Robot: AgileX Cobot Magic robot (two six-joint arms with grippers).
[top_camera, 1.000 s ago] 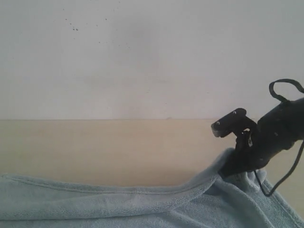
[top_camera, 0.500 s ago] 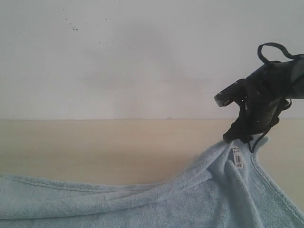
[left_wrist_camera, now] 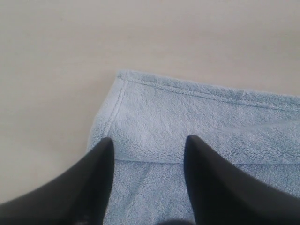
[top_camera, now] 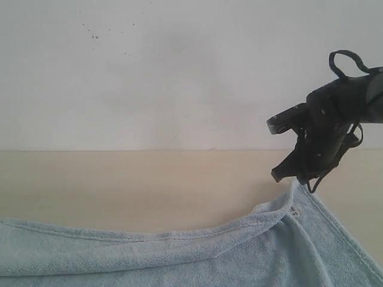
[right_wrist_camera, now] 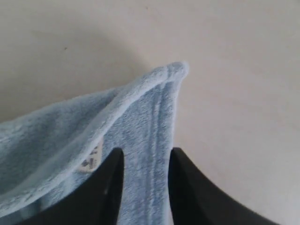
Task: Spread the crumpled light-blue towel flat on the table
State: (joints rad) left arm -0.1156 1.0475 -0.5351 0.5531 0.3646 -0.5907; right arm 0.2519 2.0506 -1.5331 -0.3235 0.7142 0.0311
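On my left, my left gripper point(left_wrist_camera: 149, 140) hung with its two black fingers spread wide apart, gripping nothing, just above one hemmed corner of the pale light-blue fluffy terry-cloth towel point(top_camera: 179, 257). That corner lay flat on the broad, smooth, pale beige wood-look table point(top_camera: 149, 185). The left gripper did not show in the exterior view. There the towel stretched across the near part of the table, with a long stitched hem running rightward and a soft fold along it, the plain white wall point(top_camera: 179, 72) standing behind. Toward the right the cloth lay on the table, folded over near its far corner. Over that corner area my right gripper point(right_wrist_camera: 146, 151) held its black fingers open, gripping nothing. A small white label point(right_wrist_camera: 92, 158) sat on the cloth just beside that gripper.
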